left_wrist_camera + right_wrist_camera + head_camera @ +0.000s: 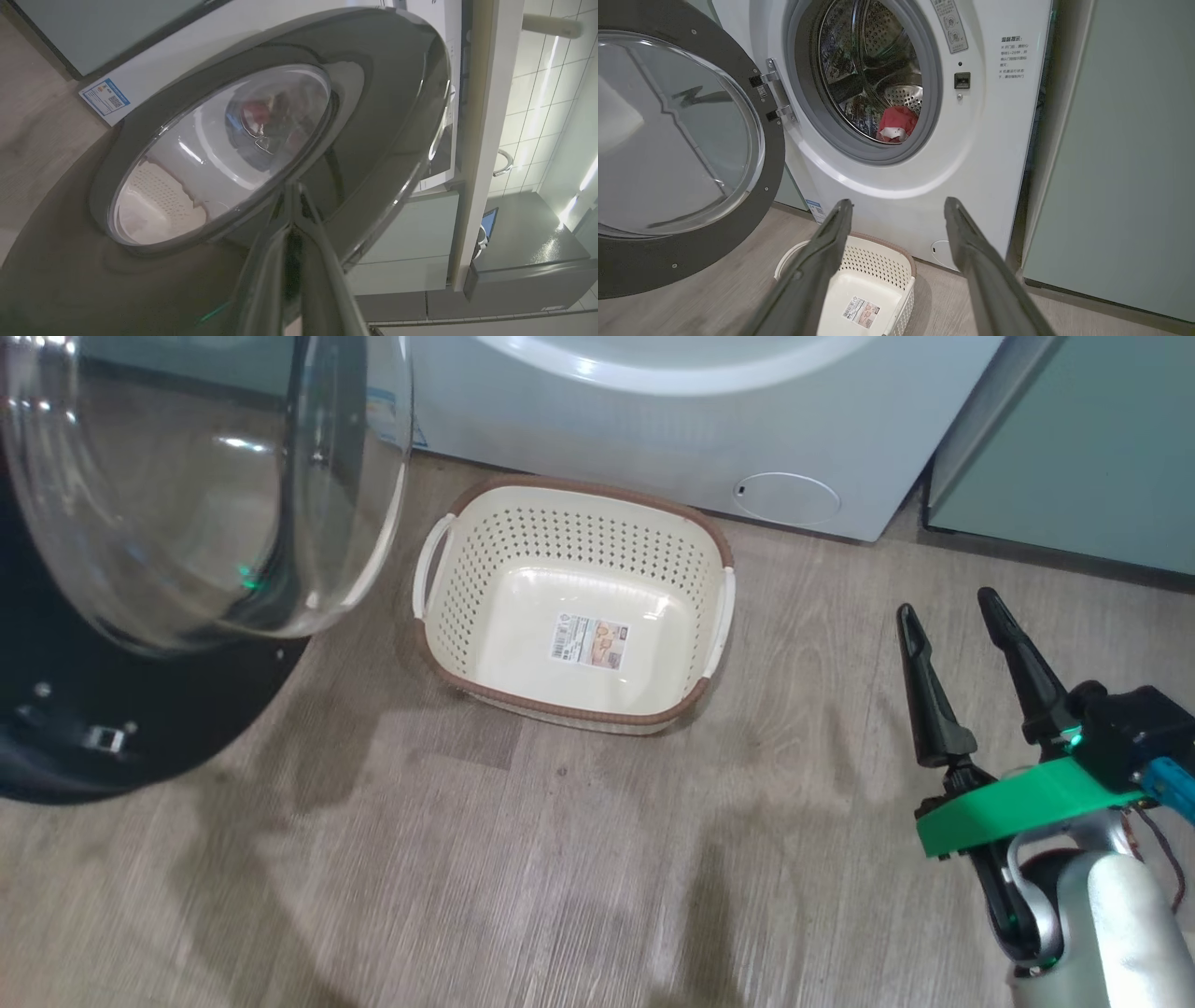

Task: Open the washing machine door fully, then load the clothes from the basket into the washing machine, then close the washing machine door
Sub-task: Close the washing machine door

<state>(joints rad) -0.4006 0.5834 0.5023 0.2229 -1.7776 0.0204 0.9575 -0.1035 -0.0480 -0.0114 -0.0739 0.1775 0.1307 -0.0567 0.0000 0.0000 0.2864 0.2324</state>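
Door (187, 504) wide open, basket (560, 537) beside (green cabinet (1074, 439))

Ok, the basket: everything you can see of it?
The basket is a cream, perforated plastic tub, rounded rectangular, with a brown rim, a white handle on each side and a paper label on its solid bottom. It stands upright and empty on the wood-look floor, just in front of the washing machine, beside the open door. Nothing else touches it.
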